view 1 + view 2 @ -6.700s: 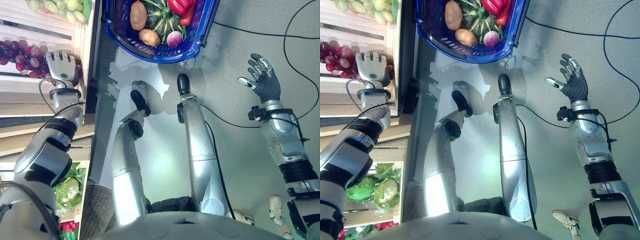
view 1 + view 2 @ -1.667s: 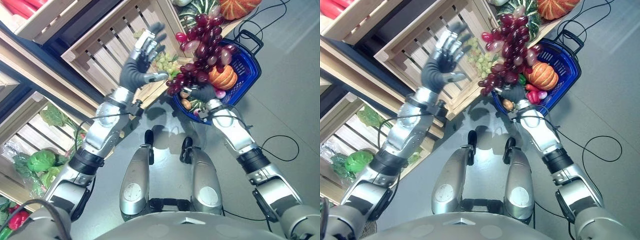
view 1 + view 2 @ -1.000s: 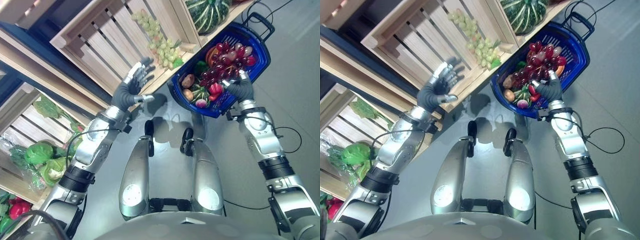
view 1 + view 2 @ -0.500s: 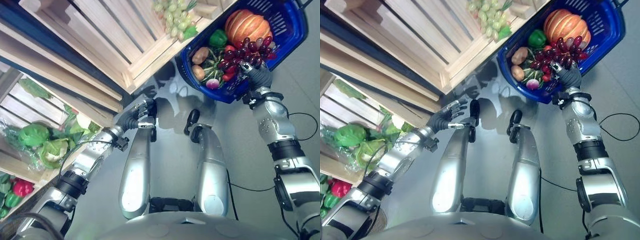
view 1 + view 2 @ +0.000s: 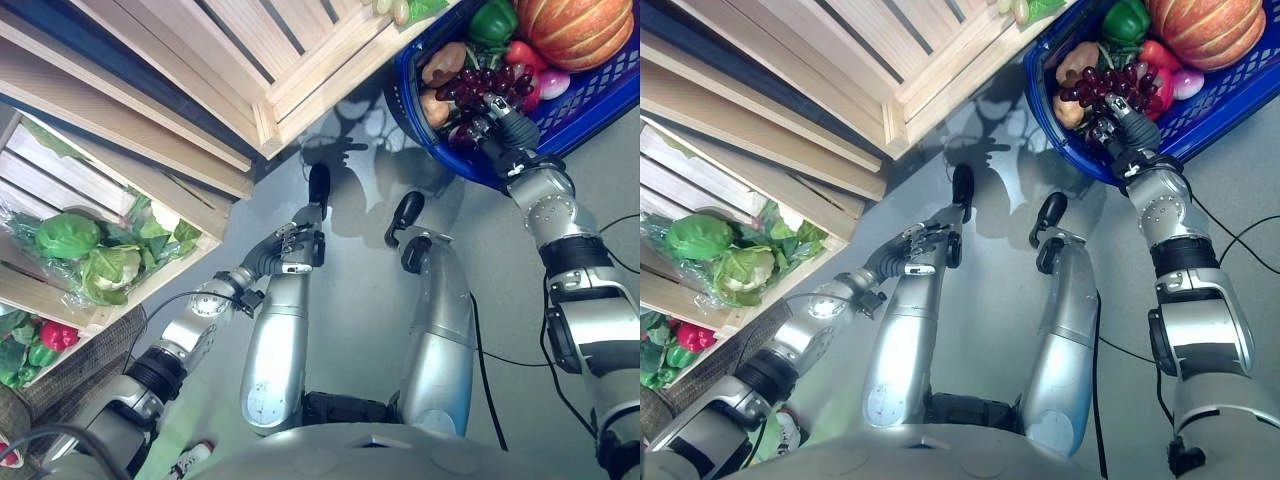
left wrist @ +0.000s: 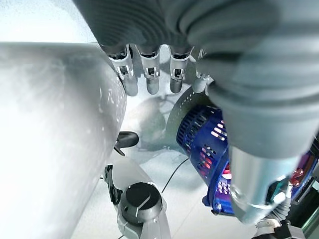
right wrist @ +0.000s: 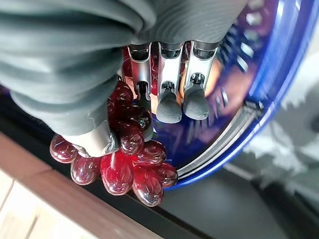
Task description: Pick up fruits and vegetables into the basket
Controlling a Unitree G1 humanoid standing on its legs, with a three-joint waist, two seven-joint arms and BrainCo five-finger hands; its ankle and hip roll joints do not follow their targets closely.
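Wooden crates (image 5: pixel 200 70) stood stacked along the floor's left side, slats facing me, the lower one (image 5: pixel 60 290) holding lettuce heads (image 5: pixel 85 255) at its open front, red peppers (image 5: pixel 40 340) in the corner below that, all stock left for later picks

Blue basket (image 5: pixel 1210 95) sat on the floor at the upper right, rim up, placed close to the crates so I had a short carry. It already held an orange pumpkin (image 5: pixel 1205 28) against its far wall, a green pepper (image 5: pixel 1124 18), a potato (image 5: pixel 1077 60) near the near rim and a pink radish-like thing (image 5: pixel 1186 84)

Purple grape bunch (image 5: pixel 1108 85) lay across the pile inside the near rim, so I judged the drop as nearly done. My right hand (image 5: pixel 1125 125) reached over that rim; in the right wrist view my thumb (image 7: pixel 94 142) pinched a cluster of the grapes against one finger, the other fingers (image 7: pixel 169 104) straight down into the basket, kept that way to lower the bunch instead of dropping it

My left hand (image 5: pixel 283 250) hung low by my side over bare floor, fingers loosely relaxed and holding nothing, parked clear of the basket

Green grapes (image 5: pixel 392 8) showed at the top crate's edge
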